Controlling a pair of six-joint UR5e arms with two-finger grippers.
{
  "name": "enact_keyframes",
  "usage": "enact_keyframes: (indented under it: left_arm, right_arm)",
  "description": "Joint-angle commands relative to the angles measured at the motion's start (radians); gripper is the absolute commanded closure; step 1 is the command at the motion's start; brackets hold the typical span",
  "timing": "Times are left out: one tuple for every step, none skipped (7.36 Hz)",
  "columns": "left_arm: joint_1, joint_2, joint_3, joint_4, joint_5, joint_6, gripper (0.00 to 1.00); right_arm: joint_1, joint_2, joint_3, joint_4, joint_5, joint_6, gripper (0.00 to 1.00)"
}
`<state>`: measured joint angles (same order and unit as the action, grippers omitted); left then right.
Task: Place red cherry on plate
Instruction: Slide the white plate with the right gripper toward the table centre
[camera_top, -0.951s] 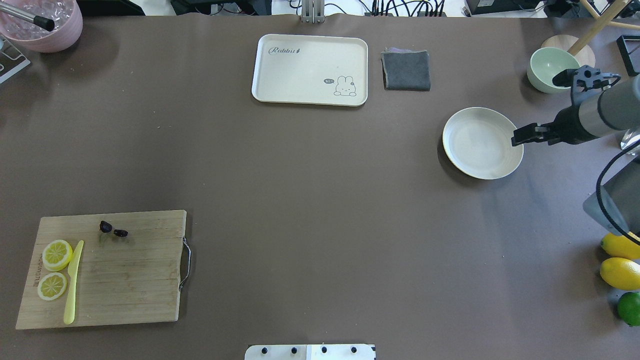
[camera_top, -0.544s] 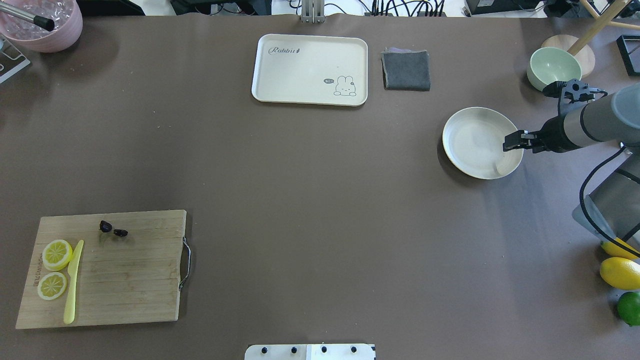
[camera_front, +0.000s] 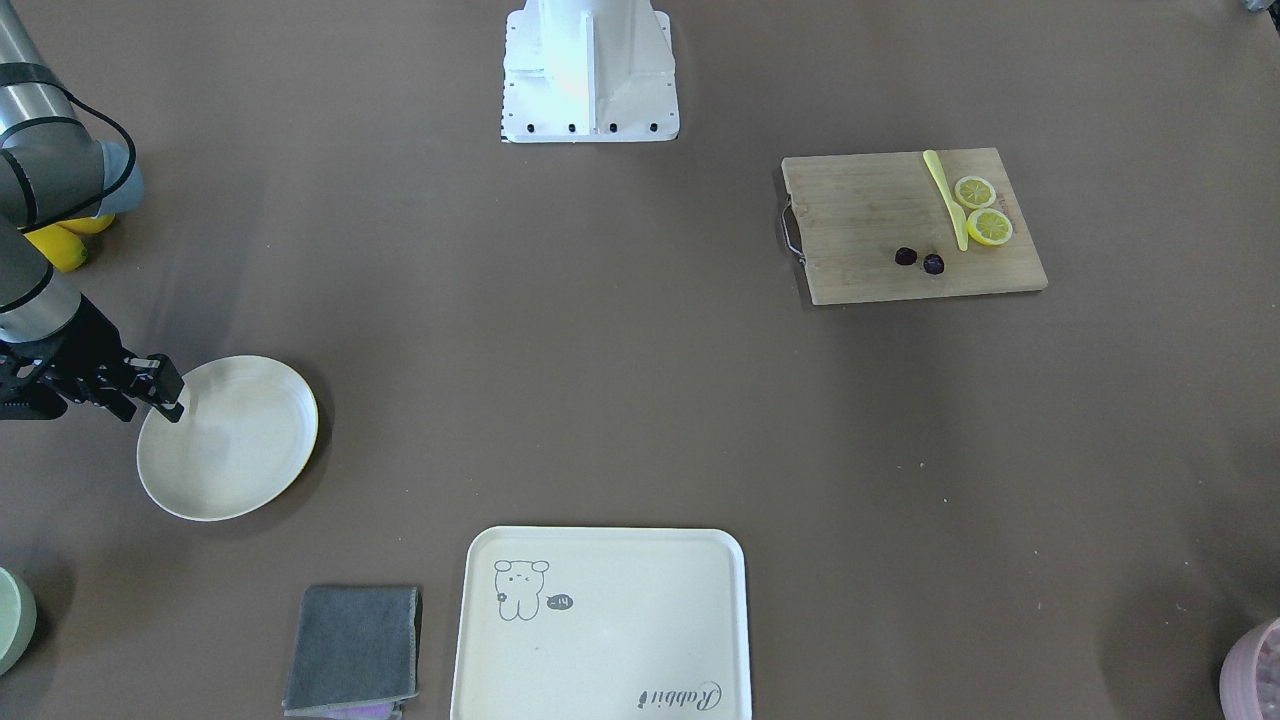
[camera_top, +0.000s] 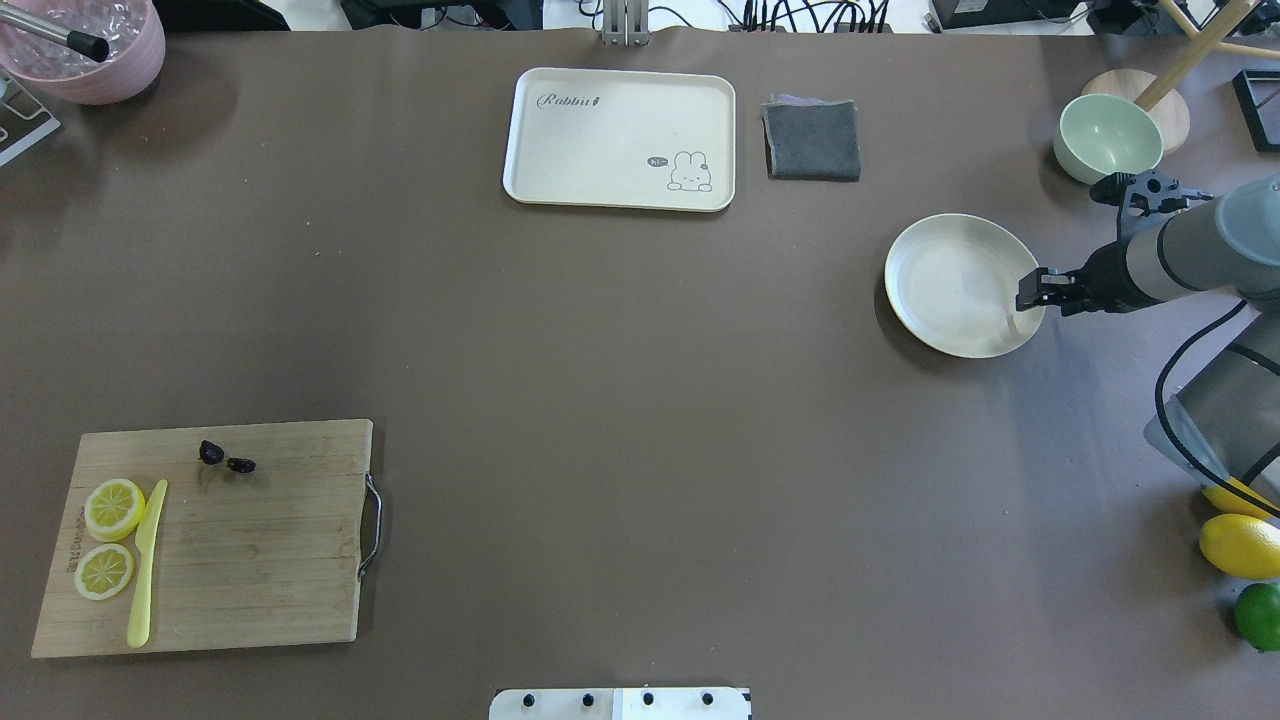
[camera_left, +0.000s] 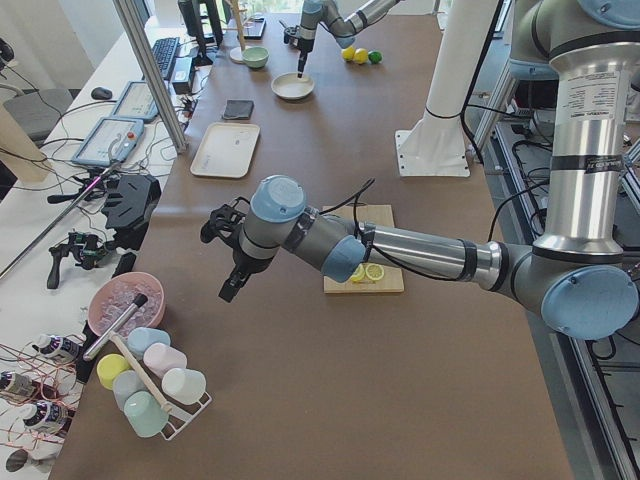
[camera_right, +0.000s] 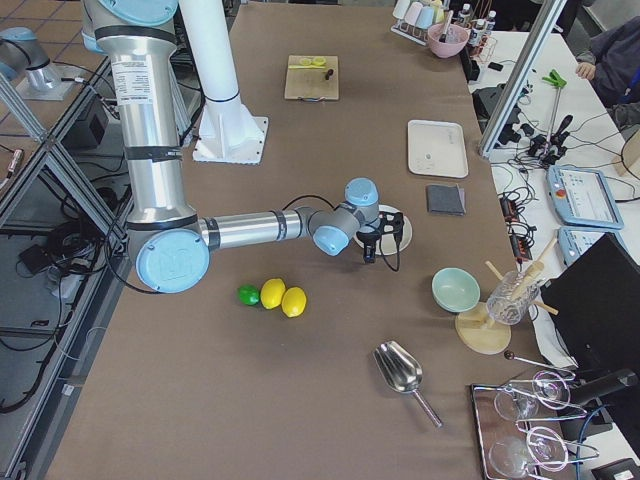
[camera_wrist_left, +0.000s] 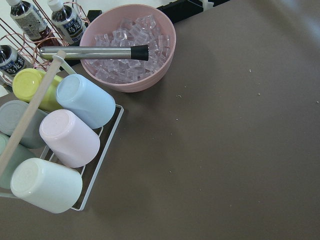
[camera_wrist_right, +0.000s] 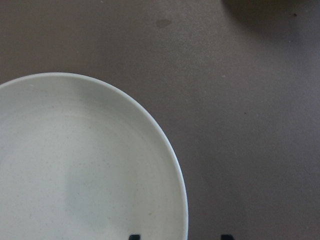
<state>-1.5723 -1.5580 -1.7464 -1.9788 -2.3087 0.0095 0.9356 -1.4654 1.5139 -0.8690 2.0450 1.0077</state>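
A wide brown table (camera_top: 620, 400) is carrying everything. The robot's right hand (camera_top: 1027, 290) is reaching in over the nearest edge of the plate (camera_top: 935, 300), a round cream-white dish lying just in front of the hand. The hand's two fingers are spread apart. In the wrist view the plate's rim is running between their tips. They are pinching nothing, and whether either one is touching the rim cannot be told.

The red cherry (camera_top: 212, 453), a pair of tiny dark, almost black fruits, is lying well apart from the right hand, right across the table, on a wooden cutting board (camera_top: 260, 560). Two lemon slices (camera_top: 114, 508) and a yellow knife (camera_top: 146, 565) are sharing that board. The knife is lying just beside the slices, and the cherries are sitting apart from both, near one edge of the board.

Past the plate from the right hand, a grey cloth (camera_top: 812, 140) and a cream tray (camera_top: 620, 130) with a small animal drawing are lying side by side. A pale green bowl (camera_top: 1105, 135) is standing near the hand's wrist.

The left hand (camera_left: 230, 288) is hanging above bare table, pointing downward. It is showing only in a side view, so whether its fingers are spread or pressed together cannot be told. Near it, a pink bowl of ice (camera_wrist_left: 127, 47) is standing beside a rack of pastel cups (camera_wrist_left: 60, 145).
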Motion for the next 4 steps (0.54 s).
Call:
enact_keyframes:
  left_arm:
    - [0.000,-0.001,-0.001,0.000,0.000,0.001,0.02]
    - [0.000,-0.001,-0.001,0.000,-0.001,0.000,0.02]
    - [0.000,-0.001,-0.001,0.000,-0.002,0.000,0.02]
    - [0.000,-0.001,-0.001,0.000,-0.002,0.000,0.02]
  right_arm:
    - [-0.003,0.007,0.009,-0.001,0.000,0.006,1.00]
    - [-0.011,0.008,0.014,0.001,-0.002,0.035,1.00]
    - [-0.014,0.023,0.034,-0.001,-0.002,0.063,1.00]
    - [-0.014,0.025,0.095,-0.010,0.006,0.095,1.00]
